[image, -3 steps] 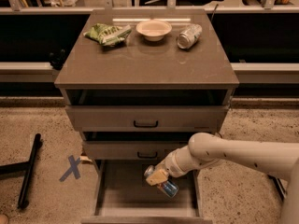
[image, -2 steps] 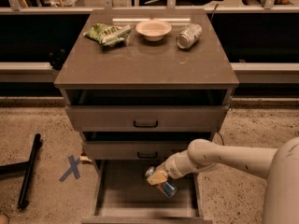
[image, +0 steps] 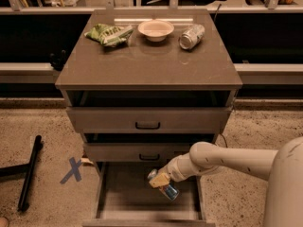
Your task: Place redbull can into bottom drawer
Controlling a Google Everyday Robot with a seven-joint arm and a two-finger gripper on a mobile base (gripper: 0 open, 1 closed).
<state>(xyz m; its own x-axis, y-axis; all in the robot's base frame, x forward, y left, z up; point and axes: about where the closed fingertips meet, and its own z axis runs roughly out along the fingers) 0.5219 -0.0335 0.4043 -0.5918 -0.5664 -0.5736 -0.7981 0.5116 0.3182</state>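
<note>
The bottom drawer (image: 123, 200) is pulled out below the two upper drawers, its flat grey floor showing. My gripper (image: 160, 180) reaches in from the right over the drawer's right middle. It is shut on the redbull can (image: 165, 188), a slim blue and silver can held tilted, silver top up-left, blue end down-right. The can hangs just above the drawer floor, inside the drawer's outline.
On the cabinet top (image: 147, 60) lie a green chip bag (image: 108, 33), a white bowl (image: 155, 29) and a wider silver can (image: 191, 36) on its side. A black bar (image: 29, 171) and a blue tape cross (image: 72, 170) are on the floor at left.
The arm and the can stay nearly in place over the open bottom drawer; the arm has dipped slightly.
</note>
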